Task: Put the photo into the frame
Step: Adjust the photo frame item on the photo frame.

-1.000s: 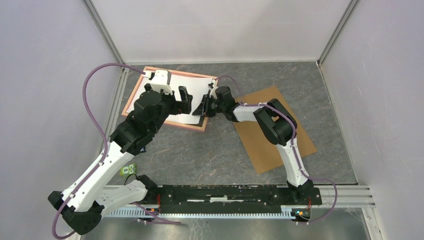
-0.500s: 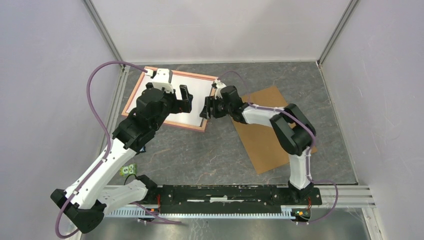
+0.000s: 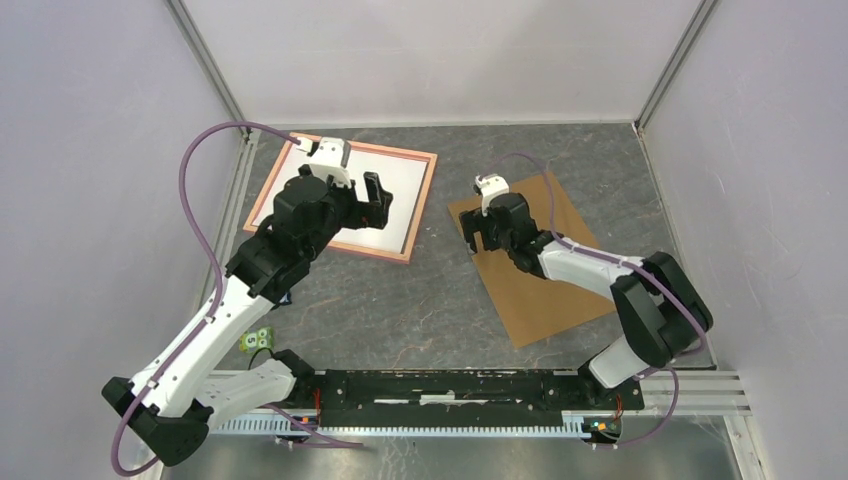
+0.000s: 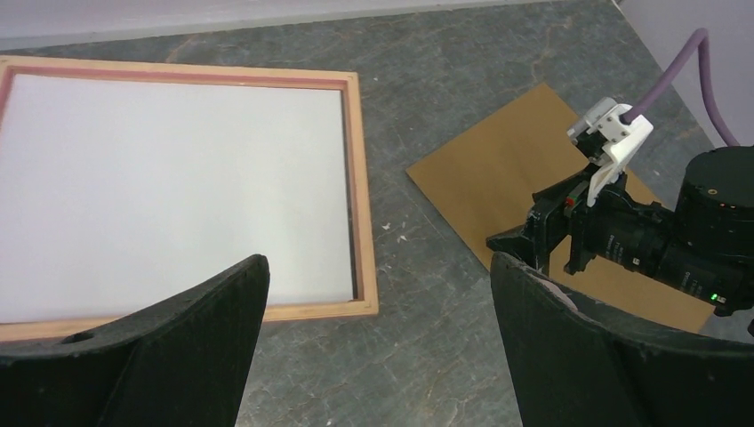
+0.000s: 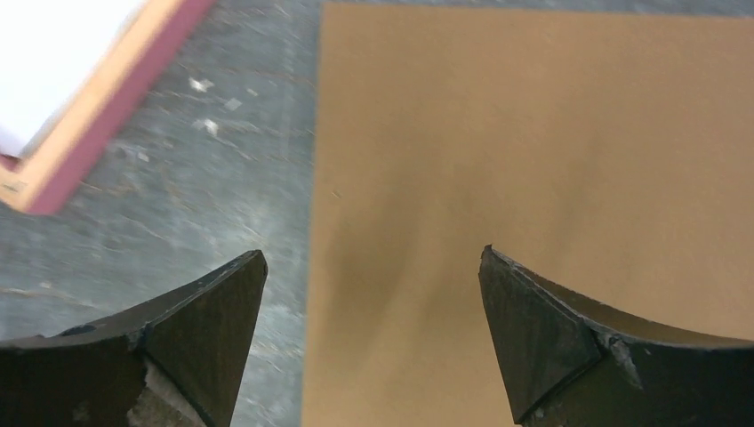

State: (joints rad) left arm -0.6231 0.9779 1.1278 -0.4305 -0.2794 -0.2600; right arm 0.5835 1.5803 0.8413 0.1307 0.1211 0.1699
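Note:
The salmon-pink frame (image 3: 423, 205) lies flat at the back left of the table. The photo (image 3: 400, 190) rests inside it, white back up, its edges close along the frame's border (image 4: 358, 178). My left gripper (image 3: 376, 200) hangs open above the frame's near right part; in the left wrist view its fingers (image 4: 378, 262) straddle the frame's corner and bare table, holding nothing. Off to the right, apart from the frame, my right gripper (image 3: 480, 238) is open and empty. It hovers over the left corner of the brown backing board (image 5: 533, 133), fingers (image 5: 373, 253) wide.
The brown backing board (image 3: 530, 300) lies slanted at centre right, partly under the right arm. A small green object (image 3: 257, 340) sits near the left arm's base. Enclosure walls stand close on the left, back and right; a metal rail (image 3: 680, 385) runs along the near edge.
The right gripper opened, left the frame's right edge and swung right to above the brown board. The photo now lies square inside the frame. The left arm barely moved.

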